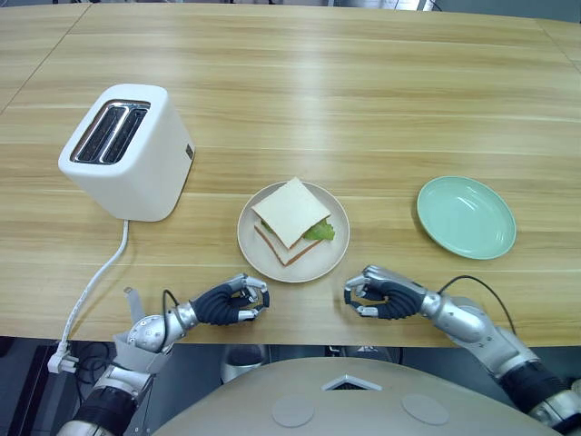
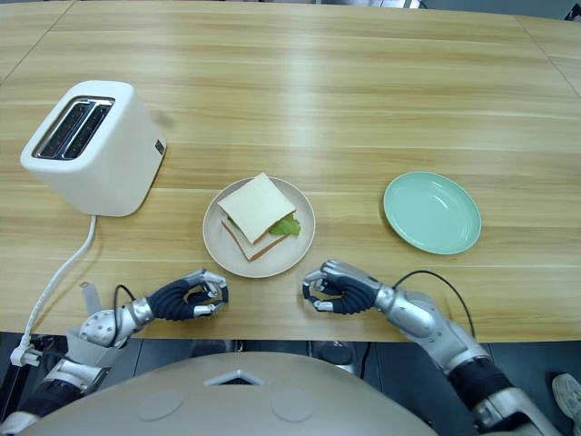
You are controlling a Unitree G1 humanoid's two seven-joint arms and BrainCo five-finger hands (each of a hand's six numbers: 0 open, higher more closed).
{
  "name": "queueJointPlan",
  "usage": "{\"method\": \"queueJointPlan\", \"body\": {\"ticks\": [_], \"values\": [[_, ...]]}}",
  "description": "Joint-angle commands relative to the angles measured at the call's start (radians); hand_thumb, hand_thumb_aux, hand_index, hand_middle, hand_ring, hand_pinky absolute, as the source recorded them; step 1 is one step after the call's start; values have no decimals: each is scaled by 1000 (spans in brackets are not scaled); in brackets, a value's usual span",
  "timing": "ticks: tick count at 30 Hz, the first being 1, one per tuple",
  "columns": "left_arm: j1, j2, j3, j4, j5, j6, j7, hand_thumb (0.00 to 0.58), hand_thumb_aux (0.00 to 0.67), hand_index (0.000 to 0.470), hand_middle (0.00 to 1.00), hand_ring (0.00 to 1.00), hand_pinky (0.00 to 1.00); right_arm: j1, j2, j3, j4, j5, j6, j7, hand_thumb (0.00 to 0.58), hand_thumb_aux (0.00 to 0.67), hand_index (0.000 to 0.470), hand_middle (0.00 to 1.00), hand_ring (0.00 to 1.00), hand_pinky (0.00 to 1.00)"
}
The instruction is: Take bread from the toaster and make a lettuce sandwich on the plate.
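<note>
— Beige round plate [image 1: 336, 259], middle of the pale wooden table [image 1: 363, 109]: is that where the task's thing sits?

— Yes. A white sliced-bread sandwich with green lettuce [image 1: 292, 218] lies on it, two slices stacked. The crinkled green lettuce leaf [image 1: 320, 231] pokes out at the stack's 4 o'clock side. By my reading, the build is done or all but done.

— And the hands?

— The left robot hand [image 1: 231, 302] and the right robot hand [image 1: 381, 295] sit at the table's near edge. One is on either side of the plate, and both are apart from it. Each has its fingers curled in toward the thumb, and neither has hold of anything.

— Which way does the sandwich lie from them?

— From the left robot hand it lies at about 1 o'clock, and from the right at 10 to 11 o'clock. The left looks a shade nearer, though there is little in it.

— Any long axis to line up with?

— None to speak of. The slices are square and sit diamond-wise, with corners at roughly 12, 3, 6 and 9 o'clock. Either hand would come in against a slanted edge, not a flat front.

— The white boxy toaster [image 1: 132, 154]?

— It stands at the plate's 10 o'clock, well apart. A round pale green dish [image 1: 467, 218] sits at the plate's 3 o'clock. If any move remains, I judge it a light press on the top slice. The left robot hand has the slightly shorter way there.
</note>
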Motion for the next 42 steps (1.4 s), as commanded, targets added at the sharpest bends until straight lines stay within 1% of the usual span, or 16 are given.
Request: {"method": "queueJointPlan", "body": {"ticks": [1,5,8,11,14,19,24,31,35,36,37,38,39,40,41,42], "values": [[-114,-75,-26,154,265,99,188,580,670,460,1000,1000,1000,-113,97,-4,124,-222,97,-163,580,670,460,1000,1000,1000],[-281,-194,-79,313,451,168,417,580,670,460,1000,1000,1000,-247,197,28,292,-393,169,-378,580,670,460,1000,1000,1000],[-359,-254,-88,385,499,179,535,580,670,460,1000,1000,1000,-341,250,60,430,-473,221,-507,580,670,460,1000,1000,1000],[-422,-281,-94,452,532,189,629,580,670,460,1000,1000,1000,-419,300,75,549,-498,262,-603,580,670,460,1000,1000,1000],[-506,-326,-75,548,529,219,730,580,670,460,1000,1000,1000,-538,381,85,719,-505,323,-688,580,670,460,1000,1000,1000],[-666,-413,-47,765,505,276,875,580,670,460,1000,1000,1000,-675,494,59,941,-450,394,-749,580,670,460,1000,1000,1000],[-759,-468,-49,887,504,303,1006,580,670,460,1000,1000,1000,-706,546,1,1030,-357,387,-753,580,670,460,1000,1000,1000],[-708,-486,40,863,366,55,1001,580,670,460,1000,1000,1000,-656,525,-52,979,-277,243,-813,580,670,460,1000,1000,1000],[-658,-465,124,760,236,-113,934,580,670,460,1000,1000,1000,-590,471,-106,847,-212,83,-839,580,670,460,1000,1000,1000],[-641,-466,151,711,173,-156,890,580,670,460,1000,1000,1000,-564,458,-134,792,-177,33,-838,564,560,384,1000,1000,1000],[-622,-471,177,657,99,-182,836,506,431,296,1000,1000,1000,-536,450,-168,738,-119,-13,-813,438,339,233,1000,1000,1000],[-600,-473,202,585,23,-185,789,164,102,70,961,961,961,-505,444,-205,672,-38,-55,-768,0,0,0,678,678,678],[-579,-476,222,512,-52,-173,737,0,0,0,435,435,435,-475,438,-239,603,39,-84,-725,0,0,0,0,0,0],[-559,-474,235,438,-110,-153,696,0,0,0,435,435,435,-446,431,-268,534,115,-101,-682,0,0,0,0,0,0],[-540,-469,243,374,-143,-138,665,0,0,0,0,0,0,-423,426,-292,473,176,-104,-643,0,0,0,0,0,0],[-524,-464,251,321,-162,-127,641,0,0,0,0,0,0,-405,424,-313,423,221,-98,-613,0,0,0,0,0,0]]}}
